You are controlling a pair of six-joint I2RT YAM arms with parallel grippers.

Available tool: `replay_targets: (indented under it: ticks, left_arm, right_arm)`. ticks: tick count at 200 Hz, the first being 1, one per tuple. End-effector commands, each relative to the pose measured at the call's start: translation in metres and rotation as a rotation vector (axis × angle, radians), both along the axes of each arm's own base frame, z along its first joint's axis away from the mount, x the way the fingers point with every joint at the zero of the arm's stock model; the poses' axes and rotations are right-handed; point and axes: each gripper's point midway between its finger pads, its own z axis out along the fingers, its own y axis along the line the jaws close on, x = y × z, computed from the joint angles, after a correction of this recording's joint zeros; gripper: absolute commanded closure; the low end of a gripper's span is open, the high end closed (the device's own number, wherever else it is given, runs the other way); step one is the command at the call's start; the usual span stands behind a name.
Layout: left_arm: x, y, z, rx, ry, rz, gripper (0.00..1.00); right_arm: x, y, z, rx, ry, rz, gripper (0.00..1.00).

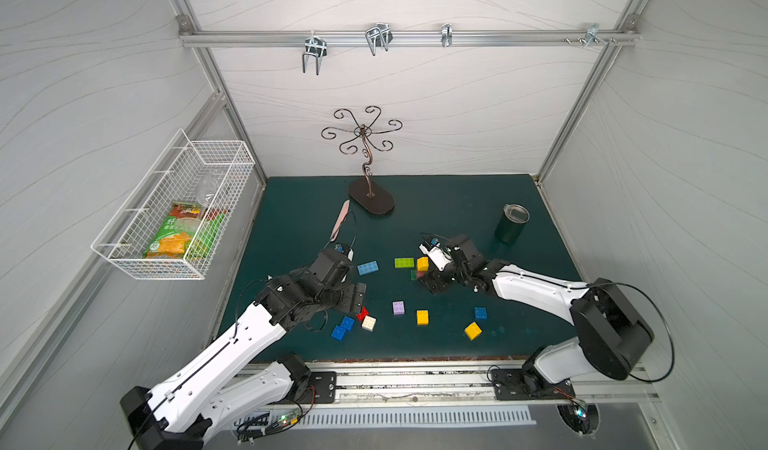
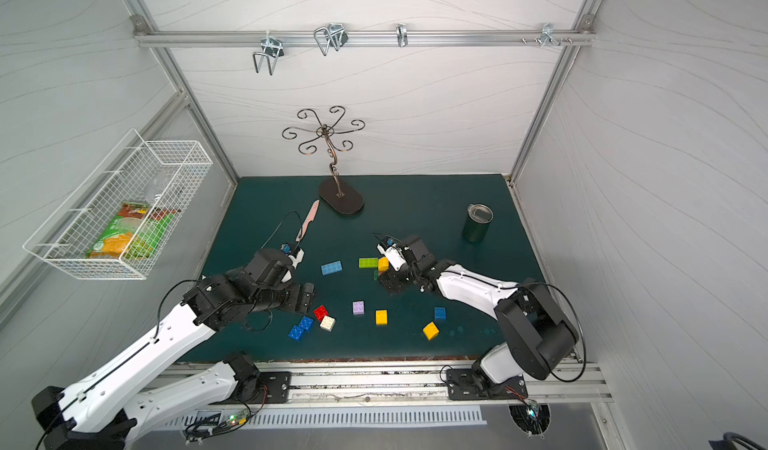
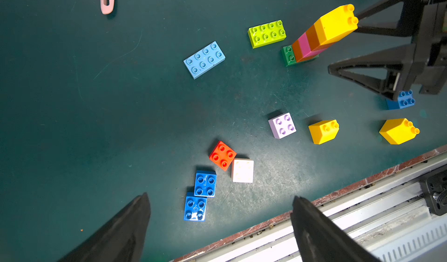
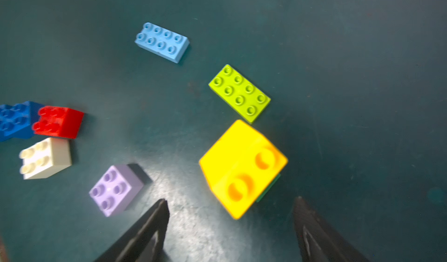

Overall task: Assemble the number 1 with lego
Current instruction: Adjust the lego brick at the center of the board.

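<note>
Nearest of all, on the robot's side of the stack (image 3: 321,33) and off to its left, the left fingers (image 3: 121,231) hang spread wide above a small cluster of loose lego, grasping nothing. The cluster is two blue bricks (image 3: 205,183) set corner to corner, a red brick (image 3: 222,155) and a white brick (image 3: 242,170) that touches the red one. Also short of the stack lie a lilac brick (image 3: 281,125), two yellow bricks (image 3: 323,131) and another blue brick (image 3: 402,100), well apart from one another.

The stack itself stands mid-worktop (image 1: 457,211). It has a long dark-green base (image 3: 288,55), then orange, pink and orange squares, with a yellow one on top. The right fingers (image 3: 362,69) sit just beside its top, parted and clear of the yellow brick, so the column stands unheld.

Just beyond the stack lies a lime brick (image 3: 266,33), with a light-blue brick (image 3: 204,60) further to the left. Farther back are a pink knife (image 1: 340,218) and a dark tumbler (image 1: 512,223).

By the look of it, the 1 is fully stacked and the step in hand is the right gripper's work at the stack. That calls for the right fingers to work carefully around the column, while the left arm stays idle. Any pressing down of the yellow top will need the studs lined up and a straight push, without tipping the column.
</note>
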Motion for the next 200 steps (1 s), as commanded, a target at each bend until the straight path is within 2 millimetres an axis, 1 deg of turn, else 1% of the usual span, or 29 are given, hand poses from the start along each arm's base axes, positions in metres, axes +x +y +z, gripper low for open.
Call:
replay_targets:
  ticks: [1,34,47,84,114,136,163,200]
  left_arm:
    - [0.009,-0.005,0.016,-0.036,-0.049,0.006,0.04]
    - [0.009,-0.005,0.015,-0.033,-0.047,0.006,0.04]
    - [0.009,-0.005,0.016,-0.034,-0.049,0.006,0.04]
    - [0.009,-0.005,0.015,-0.03,-0.048,0.008,0.03]
    - [0.01,-0.005,0.013,-0.025,-0.043,0.007,0.03]
    - [0.01,-0.004,0.014,-0.024,-0.044,0.011,0.03]
    - [0.01,-0.003,0.014,-0.022,-0.049,0.014,0.03]
    - [0.01,-0.002,0.014,-0.02,-0.051,0.017,0.03]
  right_arm:
    - [0.01,0.007,-0.002,0.007,-0.017,0.024,0.17]
    - [0.018,0.015,-0.009,0.032,0.005,0.04,0.17]
    - [0.022,0.017,-0.008,0.063,0.015,0.046,0.17]
    - [0.034,0.016,-0.003,0.144,0.046,0.035,0.16]
    - [0.035,0.026,0.002,0.226,0.087,0.075,0.15]
    - [0.034,0.034,-0.002,0.253,0.111,0.105,0.13]
    - [0.04,0.038,-0.004,0.291,0.134,0.106,0.14]
    - [0.055,0.037,-0.002,0.363,0.17,0.062,0.15]
